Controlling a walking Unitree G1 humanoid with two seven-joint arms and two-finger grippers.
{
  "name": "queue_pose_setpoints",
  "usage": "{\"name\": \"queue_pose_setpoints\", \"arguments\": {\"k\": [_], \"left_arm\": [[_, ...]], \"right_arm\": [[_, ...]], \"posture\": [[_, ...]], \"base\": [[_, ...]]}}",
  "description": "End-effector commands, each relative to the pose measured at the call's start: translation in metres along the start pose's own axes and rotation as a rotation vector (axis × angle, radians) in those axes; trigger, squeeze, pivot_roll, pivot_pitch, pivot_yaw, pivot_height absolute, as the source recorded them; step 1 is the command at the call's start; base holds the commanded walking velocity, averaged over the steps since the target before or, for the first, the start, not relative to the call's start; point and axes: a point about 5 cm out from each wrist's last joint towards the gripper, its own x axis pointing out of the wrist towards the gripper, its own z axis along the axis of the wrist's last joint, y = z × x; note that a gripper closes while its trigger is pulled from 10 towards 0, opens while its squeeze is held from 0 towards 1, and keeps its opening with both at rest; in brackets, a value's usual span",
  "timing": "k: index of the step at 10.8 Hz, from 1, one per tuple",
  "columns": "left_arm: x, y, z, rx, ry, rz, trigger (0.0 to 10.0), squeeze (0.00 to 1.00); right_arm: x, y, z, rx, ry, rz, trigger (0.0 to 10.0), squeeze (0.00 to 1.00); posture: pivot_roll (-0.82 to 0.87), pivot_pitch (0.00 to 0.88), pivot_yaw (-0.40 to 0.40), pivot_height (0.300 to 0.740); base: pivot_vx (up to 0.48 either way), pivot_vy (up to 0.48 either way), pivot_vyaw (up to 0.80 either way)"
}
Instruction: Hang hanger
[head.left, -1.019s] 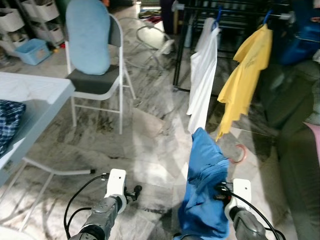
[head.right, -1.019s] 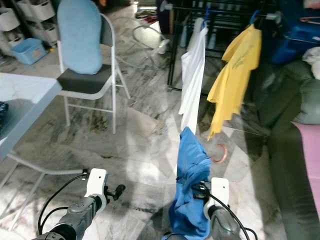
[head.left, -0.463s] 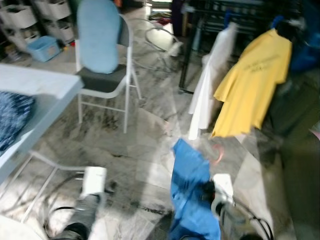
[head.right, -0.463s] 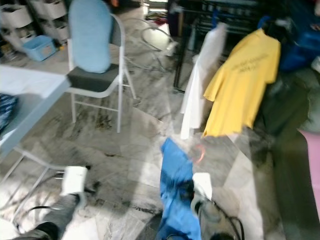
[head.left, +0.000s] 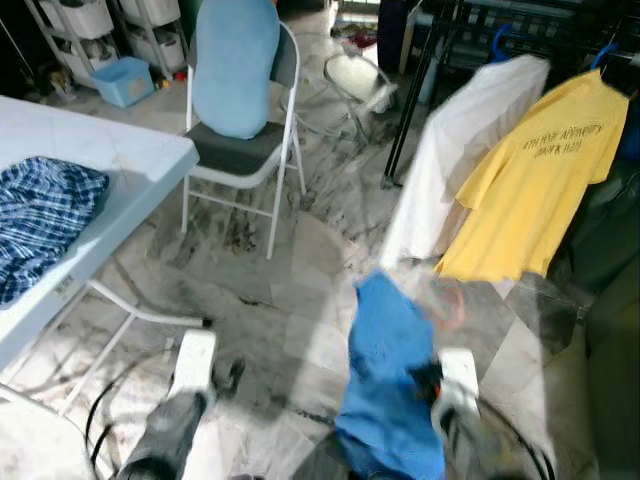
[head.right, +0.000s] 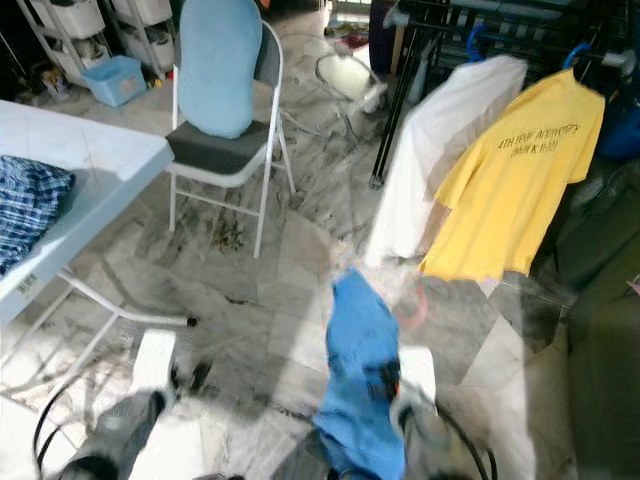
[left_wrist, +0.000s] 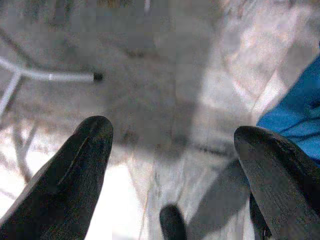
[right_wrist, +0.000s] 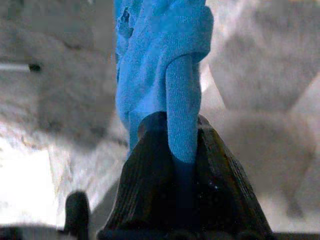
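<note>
The right gripper (right_wrist: 182, 150) pinches a fold of the bright blue garment (head.left: 392, 380), carried low in front over the marble floor (head.left: 300, 290); the left gripper (left_wrist: 172, 150) hangs empty, fingers spread wide. To hang it well, I'd lift it high toward the black rack (head.right: 440, 25) beside the white shirt (head.right: 435, 170) and yellow T-shirt (head.right: 515, 185). Open floor lies ahead, with the white folding table (head.left: 90, 190) and grey metal chair (head.left: 245, 150) left.

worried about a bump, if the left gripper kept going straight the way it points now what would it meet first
Probably the marble floor: the left gripper, fingers open and holding nothing, looks down at bare tiles. The white table leg and the blue garment lie off to the sides. Depth is unclear.
</note>
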Motion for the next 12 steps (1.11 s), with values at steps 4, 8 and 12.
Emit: {"name": "queue_pose_setpoints", "arguments": {"k": [4,8,12], "left_arm": [[-0.011,-0.004,-0.022,0.041,0.023,-0.057,10.0,0.0],[-0.007,-0.008,-0.003,-0.013,-0.056,-0.078,10.0,0.0],[-0.01,0.0,0.069,0.034,-0.418,0.036,10.0,0.0]], "right_arm": [[-0.011,0.015,-0.033,0.033,0.05,0.022,10.0,0.0],[-0.011,0.005,-0.024,0.066,-0.011,-0.023,10.0,0.0],[-0.012,-0.009,0.054,-0.121,-0.413,-0.077,10.0,0.0]], "posture": [[-0.03,0.255,0.013,0.74],[-0.05,0.267,0.016,0.74],[-0.08,0.245,0.014,0.74]], "base": [[0.0,0.0,0.0],[0.0,0.0,0.0],[0.0,0.0,0.0]]}}
